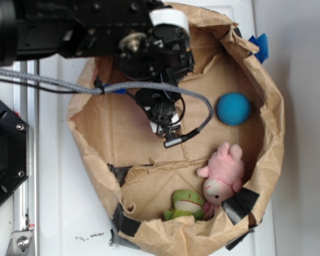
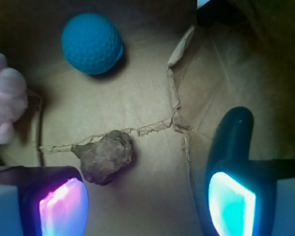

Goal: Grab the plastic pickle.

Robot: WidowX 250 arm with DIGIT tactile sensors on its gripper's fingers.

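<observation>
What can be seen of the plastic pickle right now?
In the wrist view the plastic pickle shows as a smooth, glossy, very dark green rounded shape, slightly curved, with one blunt end pointing up the image. It lies on the brown paper floor, off to the side rather than between the open fingers. Its lower part is hidden behind one finger; contact cannot be told. In the exterior view the arm hides it.

The arm (image 1: 149, 48) hides the bin's middle floor in the exterior view. On the wrist view, the plastic pickle (image 2: 234, 132) has its lower end behind a fingertip (image 2: 231, 204), and the pink plush (image 2: 5, 98) (left edge) is cut off.
</observation>
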